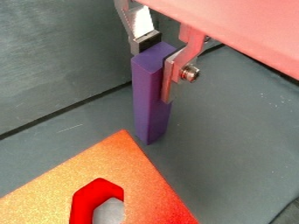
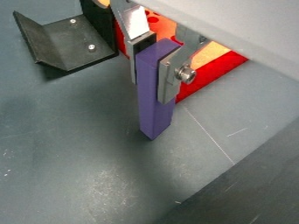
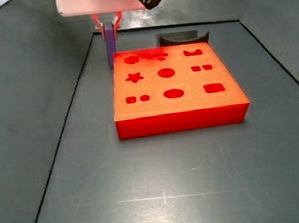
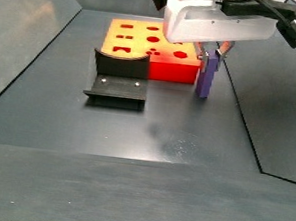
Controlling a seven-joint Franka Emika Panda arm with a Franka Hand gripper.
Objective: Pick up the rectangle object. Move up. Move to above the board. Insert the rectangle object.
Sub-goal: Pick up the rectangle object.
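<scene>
Wrist views both show the rectangle object (image 1: 151,96), a plain purple block, standing upright with its long axis vertical, its upper end clamped in the gripper (image 1: 160,54) and its lower end pointing straight down at the dark grey floor (image 2: 82,166). The flat silver fingers (image 1: 181,70) press against opposite faces of the block's top, so the gripper is closed on it. Whether the block's lower end touches the floor or hangs just above it cannot be told.

In a side view the rectangle object (image 3: 110,42) hangs as a thin vertical bar just off the board (image 3: 177,85), at about 11 o'clock from the board's middle, beside its far corner and not over any cut-out. The board is a flat red-orange slab with shaped holes, among them a star, circles and squares. At 12 o'clock from the board, near its far edge, lies a dark curved piece (image 3: 180,36), apart from the block.

In a side view the rectangle object (image 4: 208,74) stands beside the board (image 4: 142,44), at about 3 o'clock from it, under the white gripper body (image 4: 218,20). The fixture (image 4: 119,77), a dark L-shaped bracket, sits on the floor at 6 o'clock from the board, just beside its near edge; it also shows in a wrist view (image 2: 65,42).
</scene>
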